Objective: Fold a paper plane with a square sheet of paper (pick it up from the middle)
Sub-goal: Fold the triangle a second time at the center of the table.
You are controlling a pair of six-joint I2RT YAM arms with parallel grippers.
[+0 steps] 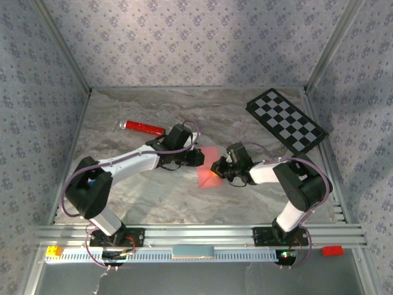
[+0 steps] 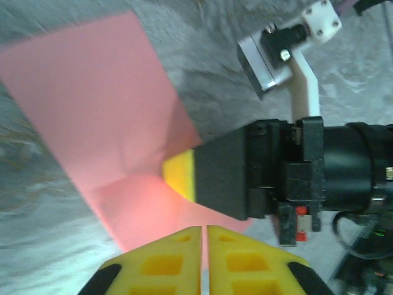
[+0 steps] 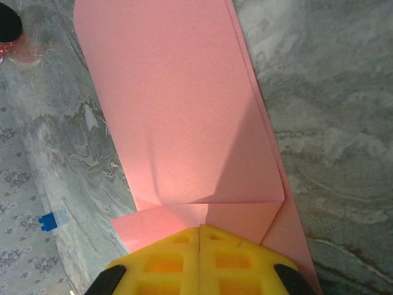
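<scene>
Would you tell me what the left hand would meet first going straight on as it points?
Probably the pink paper lying just ahead of the left hand, then the right hand over it; depth is unclear.

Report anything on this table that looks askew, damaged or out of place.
The pink paper has folded layers that do not line up along one long edge. The checkerboard lies skewed to the table edges, and a red cylinder lies on its side.

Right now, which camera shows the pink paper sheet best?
Right wrist view: the thin pink paper sheet looks large, layers and creases plain. Left wrist view: one creased part. Top view: a small distant patch.
</scene>
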